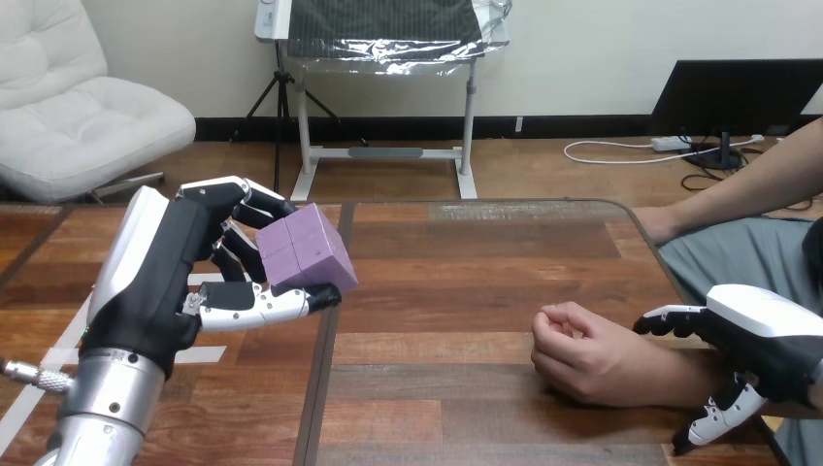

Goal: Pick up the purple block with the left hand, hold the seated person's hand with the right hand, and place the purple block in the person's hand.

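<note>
My left hand (160, 282) is raised above the table's left part and is shut on the purple block (306, 248), fingers behind it and the thumb under its lower edge. The person's hand (573, 349) rests on the table at the lower right as a loose fist, its forearm running off to the right. My right hand (767, 335) lies over that forearm at the right edge. Its fingers (670, 316) reach straight along the arm's far side and its thumb (713, 417) points down on the near side, so it straddles the forearm without curling round it.
The wooden table (466, 282) has a dark seam running front to back under the block and white tape marks at the left. The person's other arm (747, 184) comes in from the upper right, its hand at the table's far right edge.
</note>
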You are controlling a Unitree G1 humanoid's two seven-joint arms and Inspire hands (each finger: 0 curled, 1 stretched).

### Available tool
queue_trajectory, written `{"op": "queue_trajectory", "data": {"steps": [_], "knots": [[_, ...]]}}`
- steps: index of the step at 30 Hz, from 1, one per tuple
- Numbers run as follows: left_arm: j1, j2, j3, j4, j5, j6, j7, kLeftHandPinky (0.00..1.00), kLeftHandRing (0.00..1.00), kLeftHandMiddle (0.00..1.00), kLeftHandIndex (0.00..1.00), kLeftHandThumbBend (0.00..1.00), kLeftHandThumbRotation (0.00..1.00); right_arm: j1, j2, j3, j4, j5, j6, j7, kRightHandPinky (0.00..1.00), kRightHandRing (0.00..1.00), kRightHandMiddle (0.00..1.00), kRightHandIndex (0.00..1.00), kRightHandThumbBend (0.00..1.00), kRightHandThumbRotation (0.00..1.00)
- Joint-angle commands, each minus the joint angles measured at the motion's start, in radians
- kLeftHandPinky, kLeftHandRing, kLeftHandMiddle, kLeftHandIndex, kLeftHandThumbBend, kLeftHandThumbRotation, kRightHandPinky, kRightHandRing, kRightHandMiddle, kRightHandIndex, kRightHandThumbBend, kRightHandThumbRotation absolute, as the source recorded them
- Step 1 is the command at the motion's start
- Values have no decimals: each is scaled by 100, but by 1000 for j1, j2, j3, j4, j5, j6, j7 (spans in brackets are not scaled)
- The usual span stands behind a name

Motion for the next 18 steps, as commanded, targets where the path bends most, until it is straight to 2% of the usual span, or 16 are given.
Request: {"op": "queue_trajectory", "data": {"steps": [1,5,11,18], "knots": [[-44,2,21,-17,-18,-30,0,27,34,40,43,58,0,-31,38,57,32,-28,29,-3,72,82,84,83,100,11],[-44,-1,23,-15,-26,-36,-2,27,34,40,43,58,0,-38,42,76,35,-54,46,-15,69,82,83,82,100,12],[-44,2,25,-16,-28,-36,-4,27,34,40,43,58,0,-49,55,92,36,-55,79,-6,62,78,81,81,98,15],[-43,4,27,-21,-29,-40,-4,27,35,40,43,57,0,-68,63,122,57,-80,97,-19,59,75,79,79,95,17]]}}
